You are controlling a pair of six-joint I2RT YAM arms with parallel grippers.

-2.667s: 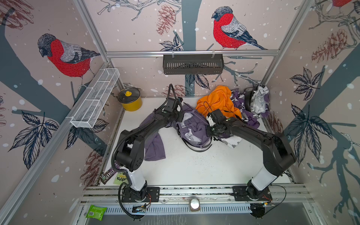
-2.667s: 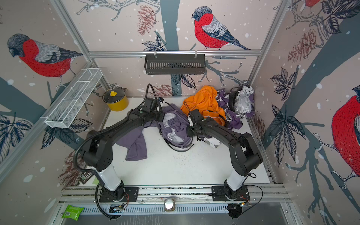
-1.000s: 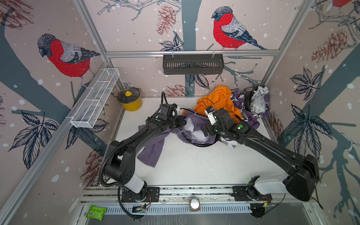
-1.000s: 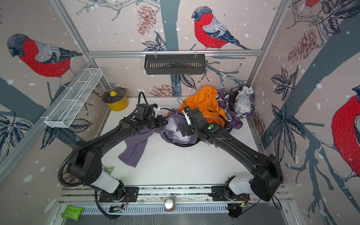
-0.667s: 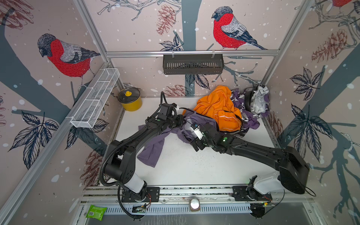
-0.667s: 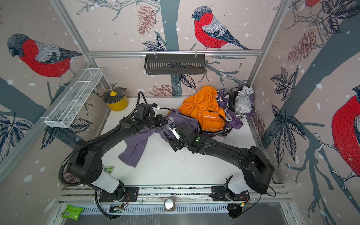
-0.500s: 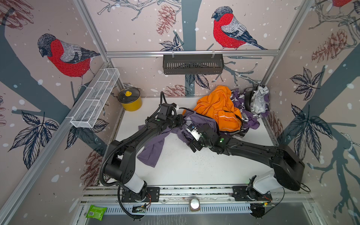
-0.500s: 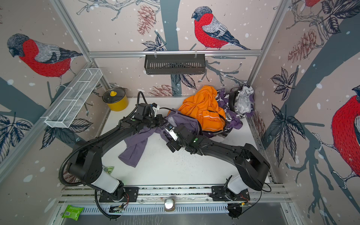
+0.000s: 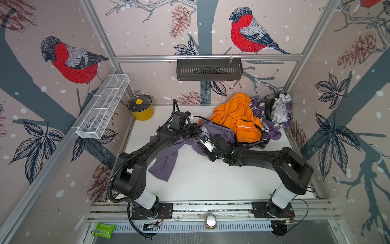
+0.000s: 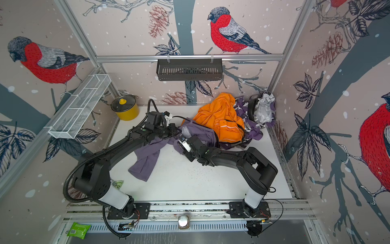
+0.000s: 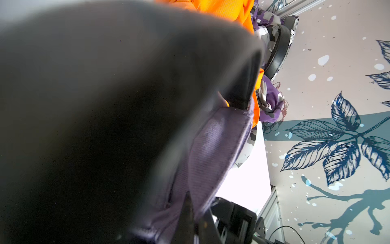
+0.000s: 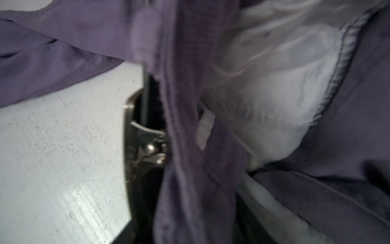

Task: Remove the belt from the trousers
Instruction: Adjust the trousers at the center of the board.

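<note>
The left arm (image 9: 145, 150) and right arm (image 9: 257, 157) are stretched forward and angled inward, wrists brought close. The left gripper (image 9: 195, 131) is clamped tight; the right gripper's (image 9: 202, 139) jaws are hidden.

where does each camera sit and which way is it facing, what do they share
Top views: high over the front rail, looking down toward the back wall at the table; left arm and right arm show whole.
Left wrist: on the left arm, looking past the dark belt over the trousers toward the orange garment and side wall.
Right wrist: on the right arm, close on trousers and belt buckle; no fingers clearly show.
Shared: trousers in every view.
</note>
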